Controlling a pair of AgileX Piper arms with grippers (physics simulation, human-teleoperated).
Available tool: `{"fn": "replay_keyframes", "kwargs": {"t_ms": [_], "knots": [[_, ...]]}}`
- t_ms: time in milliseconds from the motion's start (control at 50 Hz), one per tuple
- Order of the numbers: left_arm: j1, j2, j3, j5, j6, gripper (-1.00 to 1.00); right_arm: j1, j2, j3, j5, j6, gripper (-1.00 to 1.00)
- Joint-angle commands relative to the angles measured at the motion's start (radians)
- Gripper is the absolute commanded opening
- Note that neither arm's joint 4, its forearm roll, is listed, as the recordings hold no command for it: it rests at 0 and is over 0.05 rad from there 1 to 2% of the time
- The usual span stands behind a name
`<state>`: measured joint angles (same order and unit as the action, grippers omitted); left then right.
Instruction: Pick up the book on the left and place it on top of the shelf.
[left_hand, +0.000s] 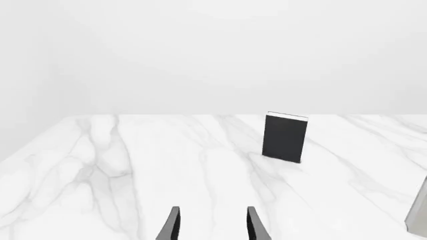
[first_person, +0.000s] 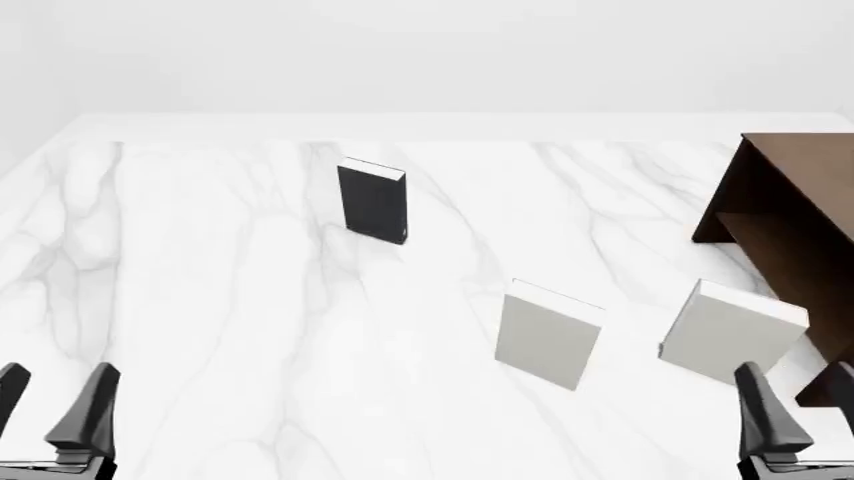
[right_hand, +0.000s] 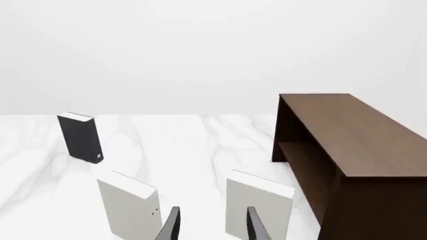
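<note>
The black book (first_person: 372, 201) stands upright at upper centre-left of the front view, well apart from the shelf (first_person: 787, 220) at the right edge — the left wrist view misses that shelf. Both the left gripper (first_person: 51, 405) and right gripper (first_person: 798, 405) sit low at the bottom corners, fingers apart — holding nothing.

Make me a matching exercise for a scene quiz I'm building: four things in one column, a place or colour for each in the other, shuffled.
Things:
1. book
2. shelf
3. left gripper
4. middle white book

Descriptions:
A. dark brown, at the table's right edge
B. white cover, standing between the other two books
C. black cover, standing farthest left and back
D. open, near left corner

Pairs: 1-C, 2-A, 3-D, 4-B
</note>
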<state>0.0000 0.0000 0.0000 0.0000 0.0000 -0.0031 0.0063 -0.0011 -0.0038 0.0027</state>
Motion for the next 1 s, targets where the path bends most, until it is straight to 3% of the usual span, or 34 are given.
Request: {"fn": "replay_keyframes", "kwargs": {"t_ms": [20,180,260,340,400,740,1000], "knots": [[0.0,0.0,0.0,0.0,0.0,1.0,-0.002,0.019,-0.002,-0.009,0.009,1.0],[0.0,0.0,0.0,0.0,0.0,1.0,-0.009,0.012,-0.012,0.004,0.019,1.0],[0.0,0.0,0.0,0.0,0.0,1.0,-0.007,0.015,-0.048,0.021,0.068,1.0],[0.0,0.0,0.0,0.0,0.0,1.0,0.02,0.063,-0.09,-0.007,0.062,1.0],[0.0,0.0,0.0,0.0,0.0,1.0,0.063,0.08,-0.143,0.019,0.029,1.0],[0.0,0.0,0.0,0.0,0.0,1.0,0.181,0.437,-0.44,-0.07,-0.098,1.0],[0.0,0.0,0.0,0.0,0.0,1.0,0.244,0.621,-0.629,-0.034,-0.18,1.0]]}}
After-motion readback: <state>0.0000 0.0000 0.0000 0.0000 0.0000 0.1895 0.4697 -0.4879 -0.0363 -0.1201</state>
